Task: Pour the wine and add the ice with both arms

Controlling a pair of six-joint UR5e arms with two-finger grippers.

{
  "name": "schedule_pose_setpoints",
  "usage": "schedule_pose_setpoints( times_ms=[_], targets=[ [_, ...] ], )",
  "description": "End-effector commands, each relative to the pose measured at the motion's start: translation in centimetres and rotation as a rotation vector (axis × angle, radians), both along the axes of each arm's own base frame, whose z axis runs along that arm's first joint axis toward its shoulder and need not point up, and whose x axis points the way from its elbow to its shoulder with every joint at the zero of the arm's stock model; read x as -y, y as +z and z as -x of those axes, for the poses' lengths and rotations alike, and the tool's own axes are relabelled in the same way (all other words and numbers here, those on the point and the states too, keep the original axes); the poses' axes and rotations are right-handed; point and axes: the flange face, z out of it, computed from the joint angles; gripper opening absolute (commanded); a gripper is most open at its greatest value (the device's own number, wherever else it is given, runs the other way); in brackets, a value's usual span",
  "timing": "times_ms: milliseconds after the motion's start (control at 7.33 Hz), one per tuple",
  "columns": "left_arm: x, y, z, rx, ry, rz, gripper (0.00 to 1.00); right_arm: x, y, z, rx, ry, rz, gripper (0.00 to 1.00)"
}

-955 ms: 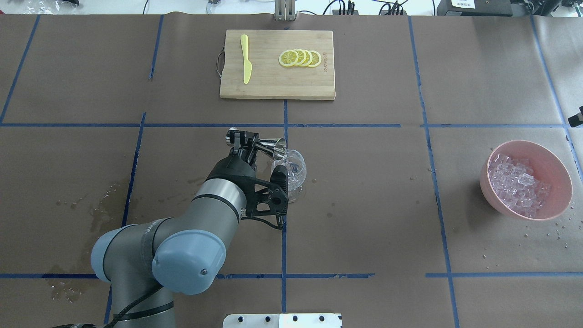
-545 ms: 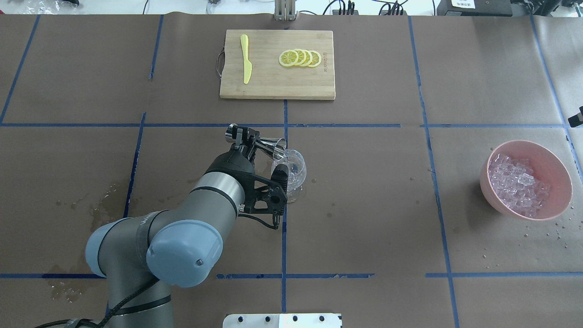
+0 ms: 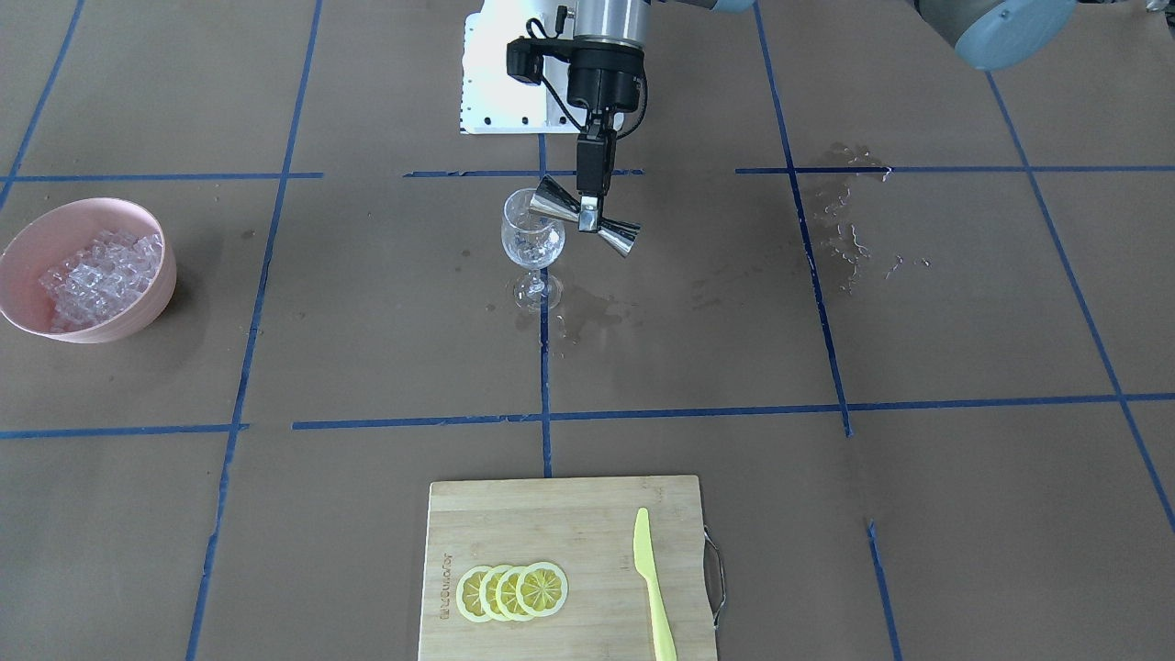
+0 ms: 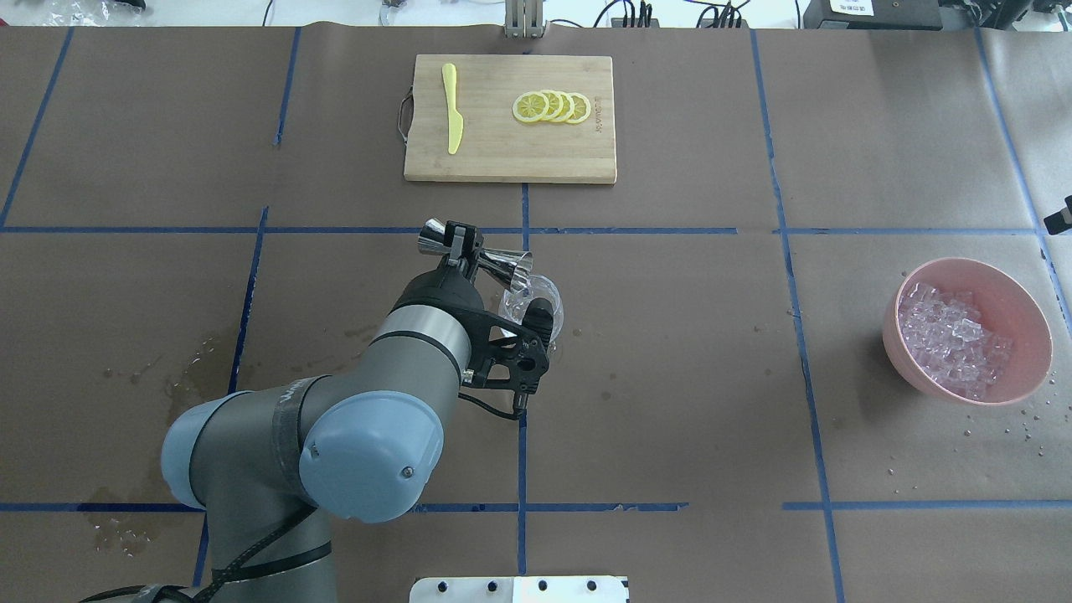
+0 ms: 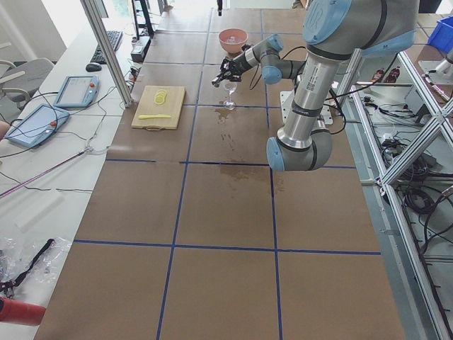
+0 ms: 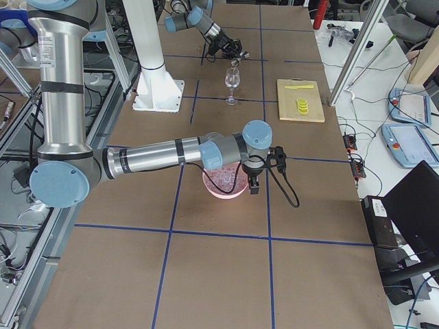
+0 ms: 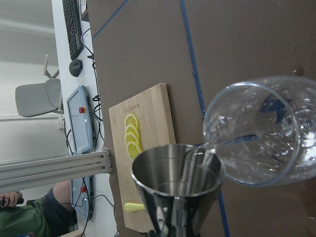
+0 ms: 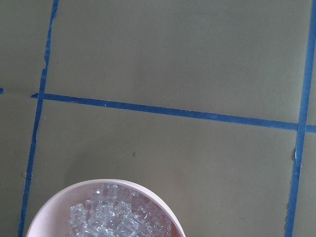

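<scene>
My left gripper [image 4: 461,242] is shut on the waist of a steel jigger [image 4: 505,265], also seen from the front [image 3: 592,213]. It holds the jigger tilted, with its mouth at the rim of the clear wine glass [image 4: 546,303] standing at the table's middle [image 3: 532,240]. In the left wrist view a thin clear stream runs from the jigger [image 7: 177,174] into the glass [image 7: 269,133]. The ice [image 4: 948,339] fills a pink bowl [image 4: 1017,306] at the right. My right arm [image 6: 206,152] hangs above that bowl; the right wrist view shows brown paper and ice [image 8: 118,217], no fingers.
A wooden cutting board [image 4: 502,159] at the far side holds lemon slices [image 4: 551,106] and a yellow knife [image 4: 453,107]. Wet patches [image 4: 188,377] lie on the brown paper at the left. The white base plate [image 4: 519,590] is at the near edge.
My left gripper has turned a little with the jigger, still tilted over the glass. The left elbow swung right. The bowl and board have not moved.
</scene>
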Motion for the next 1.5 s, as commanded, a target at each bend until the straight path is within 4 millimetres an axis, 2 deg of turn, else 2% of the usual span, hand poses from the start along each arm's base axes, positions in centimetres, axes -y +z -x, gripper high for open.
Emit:
schedule_pose_setpoints(
  times_ms=[0, 409, 545, 818, 955, 1091, 1364],
  targets=[
    [0.0, -0.7, -0.1, 0.046, 0.013, -0.012, 0.00, 0.0, 0.0, 0.0, 0.004, -0.001, 0.002, 1.00],
    [0.0, -0.9, -0.4, 0.102, 0.027, 0.006, 0.00, 0.0, -0.2, 0.0, 0.005, -0.002, -0.003, 1.00],
    [0.0, -1.2, 0.0, 0.084, 0.024, 0.007, 0.00, 0.0, -0.2, 0.0, 0.007, -0.002, -0.003, 1.00],
    [0.3, -1.8, 2.2, -0.075, -0.054, 0.077, 0.00, 0.0, -0.2, 0.1, 0.008, -0.003, -0.001, 1.00],
    [0.8, -3.0, 4.2, -0.206, -0.097, 0.104, 0.00, 0.0, -0.3, 0.7, 0.007, -0.015, -0.003, 1.00],
    [0.9, -1.6, 5.3, -0.330, -0.137, 0.149, 0.00, 0.3, -0.8, 1.6, 0.008, -0.031, -0.015, 1.00],
    [0.6, 4.4, 6.4, -0.586, -0.195, 0.247, 0.00, 0.7, -1.6, 2.4, 0.014, -0.014, 0.010, 1.00]
  ],
)
